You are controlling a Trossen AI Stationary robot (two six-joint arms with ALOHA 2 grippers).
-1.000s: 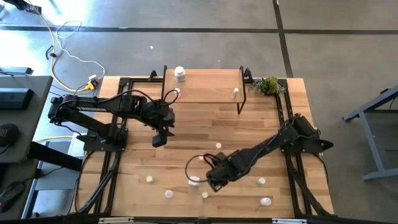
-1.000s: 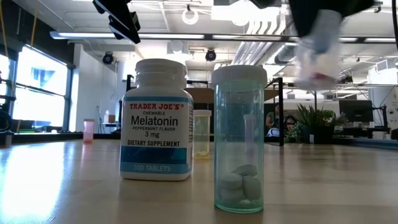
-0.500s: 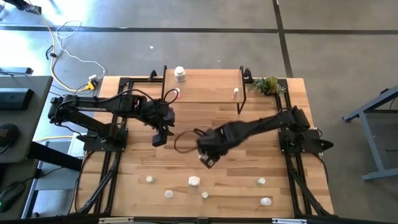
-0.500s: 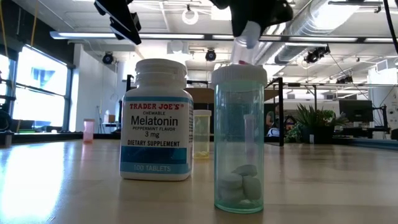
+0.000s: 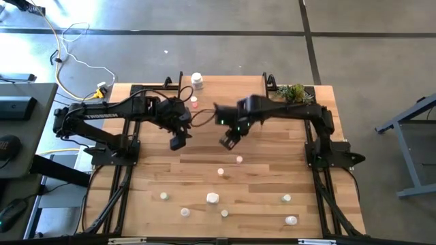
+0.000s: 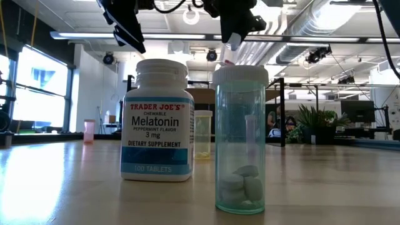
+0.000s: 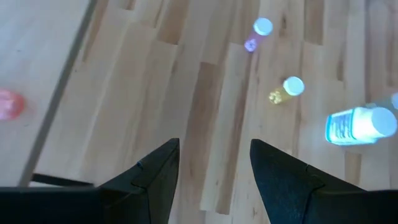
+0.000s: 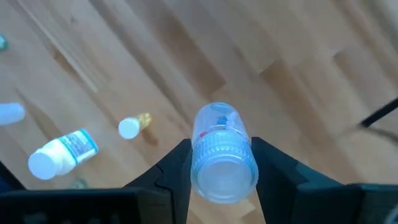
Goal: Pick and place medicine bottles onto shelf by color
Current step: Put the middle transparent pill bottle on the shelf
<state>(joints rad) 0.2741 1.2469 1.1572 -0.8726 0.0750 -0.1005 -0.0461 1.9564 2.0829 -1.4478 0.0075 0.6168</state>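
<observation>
Medicine bottle (image 8: 222,152) clamped between right hand (image 8: 221,163) fingers, above tabletop (image 8: 124,56)

White-capped bottle (image 8: 224,153) held above tabletop.

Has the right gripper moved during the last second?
Yes. In the high view the right gripper, carrying a bottle, went from the table's near edge up toward the shelf, away from the loose bottles.

Both arms reach toward the middle, raised; left gripper (image 5: 178,141) jaws parted and empty, right gripper (image 5: 228,140) jaws clamped.
</observation>
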